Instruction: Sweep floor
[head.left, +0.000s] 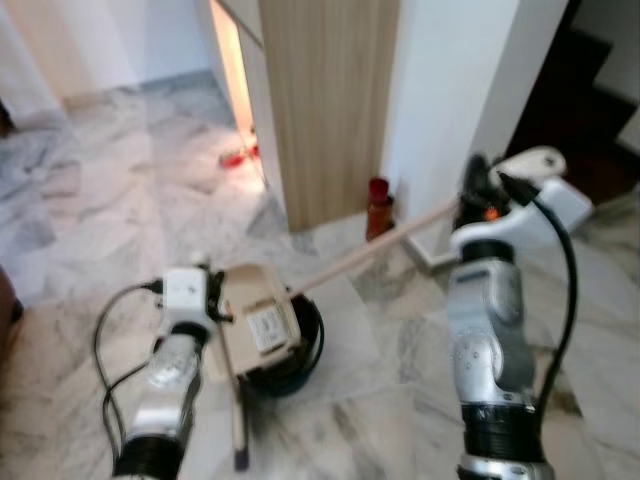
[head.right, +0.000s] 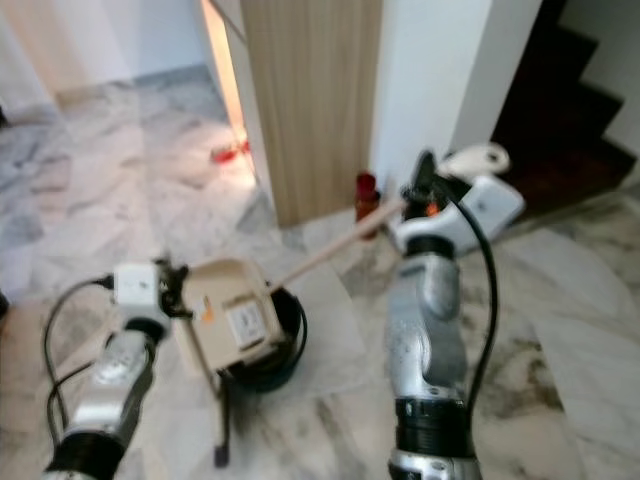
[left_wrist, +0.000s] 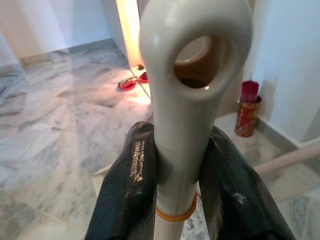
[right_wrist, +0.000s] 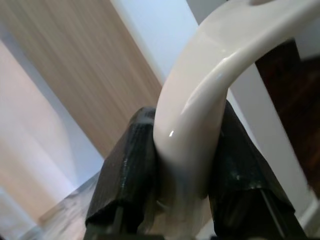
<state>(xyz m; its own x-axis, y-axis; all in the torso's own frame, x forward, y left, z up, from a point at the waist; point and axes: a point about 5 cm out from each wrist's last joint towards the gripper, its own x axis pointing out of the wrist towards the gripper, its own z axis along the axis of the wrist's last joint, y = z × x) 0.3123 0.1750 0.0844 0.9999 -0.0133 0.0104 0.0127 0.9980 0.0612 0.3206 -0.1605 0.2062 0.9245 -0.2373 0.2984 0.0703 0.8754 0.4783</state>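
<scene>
My right gripper (head.left: 478, 190) is raised at the right, shut on the cream curved top of the dustpan handle (right_wrist: 200, 115). Its black fingers (right_wrist: 132, 170) clamp both sides of the handle. The pale dustpan stick (head.left: 370, 248) slants down to the left toward a black round mass (head.left: 302, 352) on the floor. My left gripper (head.left: 215, 295) is shut on the cream, looped broom handle (left_wrist: 192, 75). The beige dustpan (head.left: 258, 320), with a white label, sits tilted over the black mass. A thin pole (head.left: 237, 420) hangs from my left gripper toward the floor.
The marble floor (head.left: 120, 220) spreads to the left and front. A tall wooden panel (head.left: 330, 100) and a white wall stand ahead, with a red can (head.left: 379, 208) at their foot. Small red bowls (head.left: 235, 157) lie by a lit gap. Dark stairs (head.left: 590, 90) rise at the right.
</scene>
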